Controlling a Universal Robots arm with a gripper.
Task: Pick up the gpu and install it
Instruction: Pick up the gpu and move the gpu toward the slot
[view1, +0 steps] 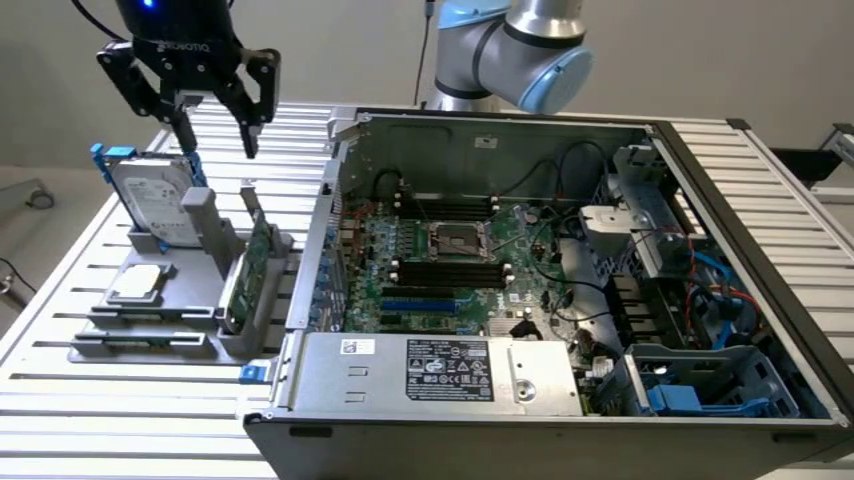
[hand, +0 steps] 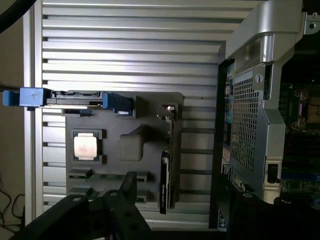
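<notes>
Exterior view puts the fingers (view1: 247, 120) high over the bench (view1: 80, 230), toward the exterior view's left, spread apart and released, with nothing between them. They hang above the grey holder (view1: 200, 225), roughly over the gap between the hard drive (view1: 150, 195) and the gpu (view1: 254, 270). The gpu stands on its long edge in a slot of that holder, its green circuit board showing, on the side nearest the open computer case (view1: 481, 140) and just beside the case's outer wall. The silver hard drive with blue rails stands upright at the holder's far end, and a processor chip (view1: 140, 283) lies flat in a recess near the holder's middle. Inside the case the motherboard (view1: 454, 260) lies exposed, and a metal power supply (view1: 447, 370) with a label runs along the near edge. The arm's blue and silver joint (view1: 521, 45) rises behind the case. Wrist view looks straight down on the holder: the gpu shows edge-on as a thin dark strip between the chip and the case's perforated wall, well clear of the dark finger links.
</notes>
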